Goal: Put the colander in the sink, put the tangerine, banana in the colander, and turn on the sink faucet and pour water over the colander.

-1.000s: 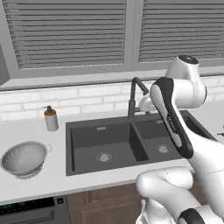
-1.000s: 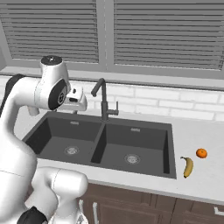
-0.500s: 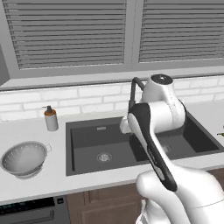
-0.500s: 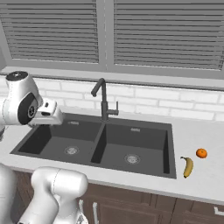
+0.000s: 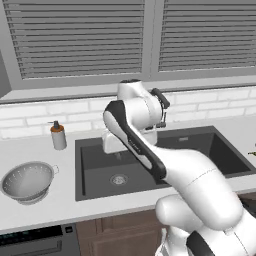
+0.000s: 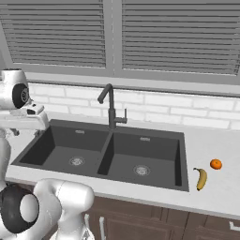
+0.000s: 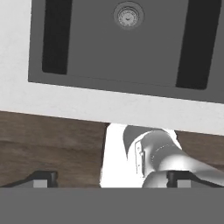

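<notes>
The colander (image 5: 27, 181) sits upright on the counter left of the sink (image 5: 95, 155). On the counter right of the sink (image 6: 61, 157) lie the banana (image 6: 201, 178) and the tangerine (image 6: 215, 164), side by side. The sink faucet (image 6: 111, 105) stands behind the divider between the two basins. My gripper (image 7: 112, 178) hangs open over the left basin, holding nothing, and looks down at its drain (image 7: 128, 15) and the counter's front edge. Its white hand (image 5: 111, 142) is well to the right of the colander and far from the fruit.
A soap pump bottle (image 5: 58, 135) stands on the counter behind the colander, near the tiled wall. My own arm (image 5: 145, 145) crosses above the sink and hides most of the faucet in the left base view. Wooden cabinet fronts (image 7: 48, 140) run below the counter.
The arm has swung left, from beside the faucet over the right basin to above the left basin. The gripper has stayed open. Colander and fruit have not moved.
</notes>
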Controlling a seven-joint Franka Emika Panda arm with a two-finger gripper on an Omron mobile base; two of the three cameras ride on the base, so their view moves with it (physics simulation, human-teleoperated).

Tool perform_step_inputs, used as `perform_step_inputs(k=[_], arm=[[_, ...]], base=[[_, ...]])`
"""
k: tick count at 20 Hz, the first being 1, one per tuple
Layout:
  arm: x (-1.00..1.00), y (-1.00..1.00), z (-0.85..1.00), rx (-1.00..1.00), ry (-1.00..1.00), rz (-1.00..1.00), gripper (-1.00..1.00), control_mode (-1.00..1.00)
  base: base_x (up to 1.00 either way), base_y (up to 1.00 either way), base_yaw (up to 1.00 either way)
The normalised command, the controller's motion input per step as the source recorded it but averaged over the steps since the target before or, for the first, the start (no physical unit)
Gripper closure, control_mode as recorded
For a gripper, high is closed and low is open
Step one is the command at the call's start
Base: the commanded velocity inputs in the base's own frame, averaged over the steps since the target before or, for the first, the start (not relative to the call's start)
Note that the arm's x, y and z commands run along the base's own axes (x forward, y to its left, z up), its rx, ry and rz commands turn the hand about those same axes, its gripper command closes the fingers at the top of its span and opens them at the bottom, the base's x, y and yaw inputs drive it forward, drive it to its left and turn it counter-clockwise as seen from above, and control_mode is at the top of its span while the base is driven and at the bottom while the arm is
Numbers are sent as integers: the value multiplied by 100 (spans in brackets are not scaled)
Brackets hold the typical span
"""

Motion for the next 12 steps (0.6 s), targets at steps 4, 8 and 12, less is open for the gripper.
perform_step_inputs(k=[4,8,12], arm=[[11,74,-55,0,10,0,-100,-100],[24,72,-50,0,0,0,-100,-100],[20,61,-45,0,-4,0,-100,-100]], base=[[0,0,0],[0,0,0],[0,0,0]])
